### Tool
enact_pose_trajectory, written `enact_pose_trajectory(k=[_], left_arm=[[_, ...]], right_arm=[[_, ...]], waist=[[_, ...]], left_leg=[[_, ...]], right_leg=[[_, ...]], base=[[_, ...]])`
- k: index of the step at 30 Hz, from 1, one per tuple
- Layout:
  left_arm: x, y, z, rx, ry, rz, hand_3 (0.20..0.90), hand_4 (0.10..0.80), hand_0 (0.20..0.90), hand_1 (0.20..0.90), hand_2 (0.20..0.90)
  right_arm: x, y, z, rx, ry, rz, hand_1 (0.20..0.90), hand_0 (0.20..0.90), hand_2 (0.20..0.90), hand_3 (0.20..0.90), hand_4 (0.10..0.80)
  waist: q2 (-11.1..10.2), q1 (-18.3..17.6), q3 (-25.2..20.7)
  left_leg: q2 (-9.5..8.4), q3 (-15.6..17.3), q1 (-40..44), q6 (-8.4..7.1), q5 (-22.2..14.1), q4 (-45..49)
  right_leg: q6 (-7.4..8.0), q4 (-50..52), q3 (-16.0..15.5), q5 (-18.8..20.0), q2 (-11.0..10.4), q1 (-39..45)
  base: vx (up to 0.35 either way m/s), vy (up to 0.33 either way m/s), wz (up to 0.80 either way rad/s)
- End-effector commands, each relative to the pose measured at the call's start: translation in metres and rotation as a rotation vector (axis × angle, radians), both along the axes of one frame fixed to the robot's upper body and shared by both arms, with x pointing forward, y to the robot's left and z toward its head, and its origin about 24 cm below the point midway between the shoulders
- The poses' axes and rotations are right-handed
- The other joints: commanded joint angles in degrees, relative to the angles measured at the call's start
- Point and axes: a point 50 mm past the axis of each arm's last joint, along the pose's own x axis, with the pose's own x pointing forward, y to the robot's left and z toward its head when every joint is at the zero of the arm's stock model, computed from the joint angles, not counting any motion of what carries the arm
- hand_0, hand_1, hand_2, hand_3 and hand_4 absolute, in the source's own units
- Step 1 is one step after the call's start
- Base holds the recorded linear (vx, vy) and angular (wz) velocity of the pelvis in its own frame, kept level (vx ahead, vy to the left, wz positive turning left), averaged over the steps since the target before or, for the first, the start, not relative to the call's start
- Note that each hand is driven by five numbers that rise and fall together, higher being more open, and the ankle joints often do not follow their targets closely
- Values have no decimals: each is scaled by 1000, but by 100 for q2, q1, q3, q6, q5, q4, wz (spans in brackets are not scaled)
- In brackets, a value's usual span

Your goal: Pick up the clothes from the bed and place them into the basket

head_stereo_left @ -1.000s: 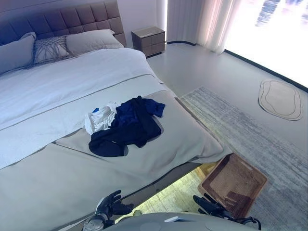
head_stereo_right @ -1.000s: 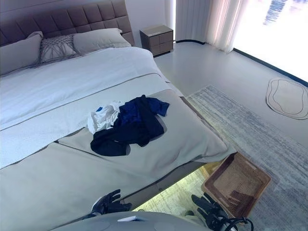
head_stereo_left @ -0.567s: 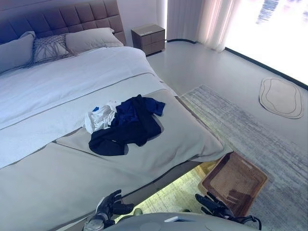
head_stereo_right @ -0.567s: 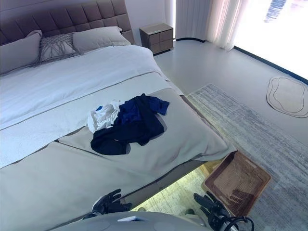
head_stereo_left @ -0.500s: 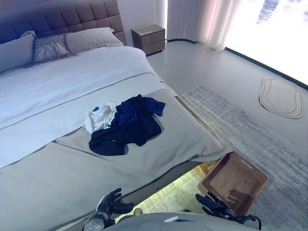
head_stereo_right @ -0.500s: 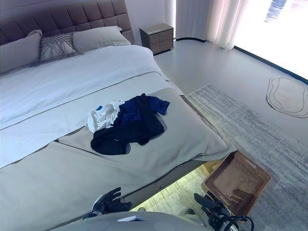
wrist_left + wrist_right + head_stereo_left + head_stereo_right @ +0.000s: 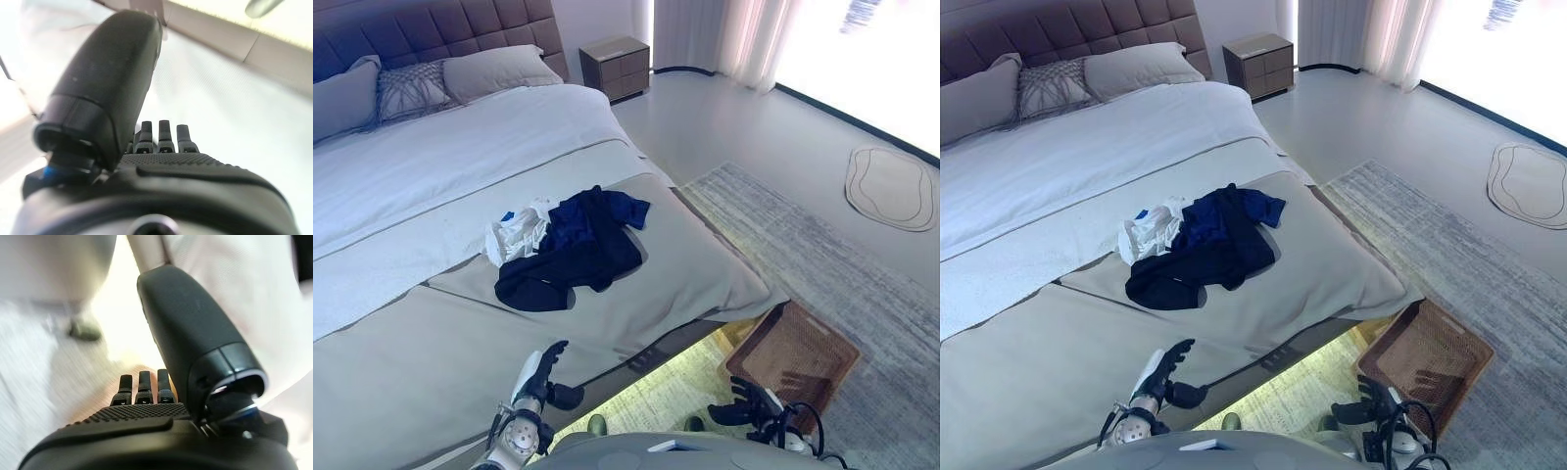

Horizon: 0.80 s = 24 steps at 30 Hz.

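A pile of clothes lies on the grey blanket at the foot of the bed: a dark navy garment with a blue shirt under it, and a white piece at its left. A brown woven basket stands on the floor at the bed's right corner. My left hand is open, low over the bed's near edge, well short of the clothes. Low on the right, my right hand hangs open above the floor, next to the basket. Both hands hold nothing.
Pillows and a padded headboard are at the far end, with a nightstand beside them. A grey rug covers the floor on the right, and a small oval mat lies further right. Curtains hang at the back.
The camera has tilted down a little. My left hand has risen and reached forward over the bed's near edge. My right hand has shifted slightly right, towards the basket.
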Motion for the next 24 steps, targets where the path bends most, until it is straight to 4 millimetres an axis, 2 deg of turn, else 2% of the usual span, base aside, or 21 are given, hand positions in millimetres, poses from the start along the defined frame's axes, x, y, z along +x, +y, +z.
enact_pose_trajectory(k=[1,7,10,11,12,15,21,24], left_arm=[[57,13,41,21,-310,18,900,800,900,900,900],[59,14,50,18,-400,64,900,800,900,900,900],[63,12,52,8,-395,42,900,800,900,900,900],[66,11,54,3,-391,28,900,800,900,900,900],[67,11,54,3,-392,27,900,800,900,900,900],[70,10,56,20,-407,23,900,800,900,900,900],[66,22,59,34,-417,87,900,800,900,900,900],[67,29,66,18,-436,93,900,800,900,900,900]], right_arm=[[69,15,34,-114,-300,139,900,900,900,900,800],[78,24,43,-179,-379,206,900,900,900,900,800],[85,24,51,-244,-423,252,900,900,900,900,800],[94,23,59,-294,-459,273,900,900,900,900,800],[95,23,60,-298,-462,275,900,900,900,900,800],[120,26,80,-373,-538,346,900,900,900,900,800],[140,30,100,-404,-584,415,900,900,900,900,800],[153,27,112,-382,-595,389,900,900,900,900,800]], waist=[[-285,159,256],[-333,249,289],[-352,241,306],[-371,279,337],[-373,280,342],[-418,417,399],[-533,604,361],[-587,734,392]], left_leg=[[-246,149,222,9,-444,44],[-230,161,178,-8,-435,68],[-204,476,125,-48,-408,99],[-219,504,87,-41,-414,136],[-223,496,83,-38,-415,141],[-302,354,50,44,-437,135],[-391,255,98,133,-481,105],[-413,255,42,245,-454,133]], right_leg=[[-95,451,220,-542,-20,163],[-117,450,148,-551,-40,185],[-87,484,-67,-541,-111,190],[-80,540,-139,-540,-155,153],[-79,549,-142,-542,-159,147],[-47,662,-94,-534,-207,75],[49,787,-57,-541,-292,81],[104,1444,-53,-581,-320,-128]], base=[[-18,-35,3],[4,-31,8],[-3,6,19],[-10,19,16],[-11,42,18],[33,114,11],[122,127,10],[121,118,10]])
